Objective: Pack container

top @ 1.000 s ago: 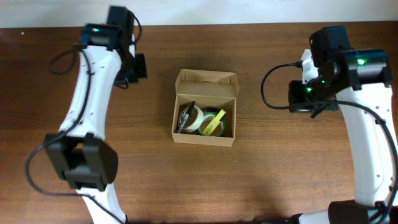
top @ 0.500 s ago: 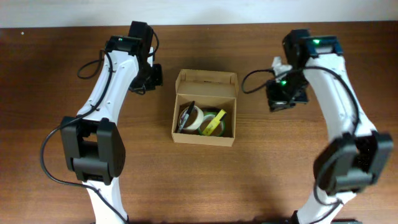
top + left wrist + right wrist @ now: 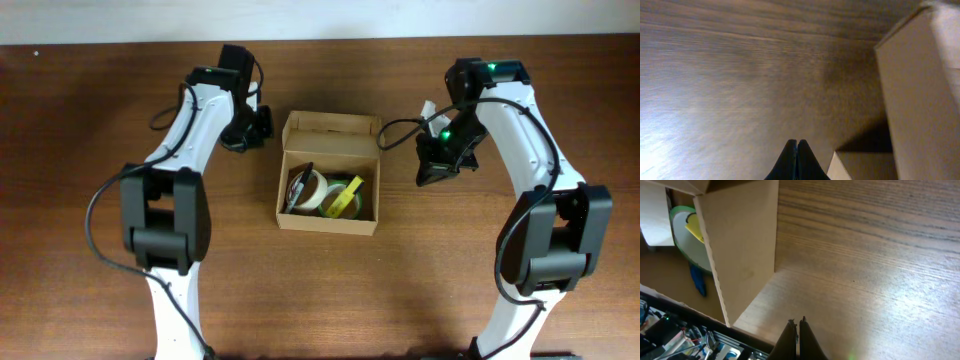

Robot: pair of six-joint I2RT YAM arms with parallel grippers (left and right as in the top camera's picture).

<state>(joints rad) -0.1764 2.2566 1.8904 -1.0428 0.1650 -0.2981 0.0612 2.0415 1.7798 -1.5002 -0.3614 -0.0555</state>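
Container: the small rectangular tan-brown cardboard box [image 3: 329,221] is sitting in the middle of the dark brown wooden surface [image 3: 60,120], with its hinged flap lid [image 3: 332,136] standing open along the far side.
Contents: a whitish roll of tape [image 3: 310,190] is lying in the left half and a green roll with a long yellow item on it in the right half, the two touching; a thin dark item is lying by the left wall, too small to identify.
Left pincer [image 3: 262,128]: it is hanging clenched and empty just beside the box's far left corner; its wrist view is showing black fingertips [image 3: 792,156] pressed together over bare wood.
Right pincer [image 3: 428,170]: it is hanging clenched and empty near the box's right wall, apart from it; its wrist view is showing that wall and the green roll behind it.
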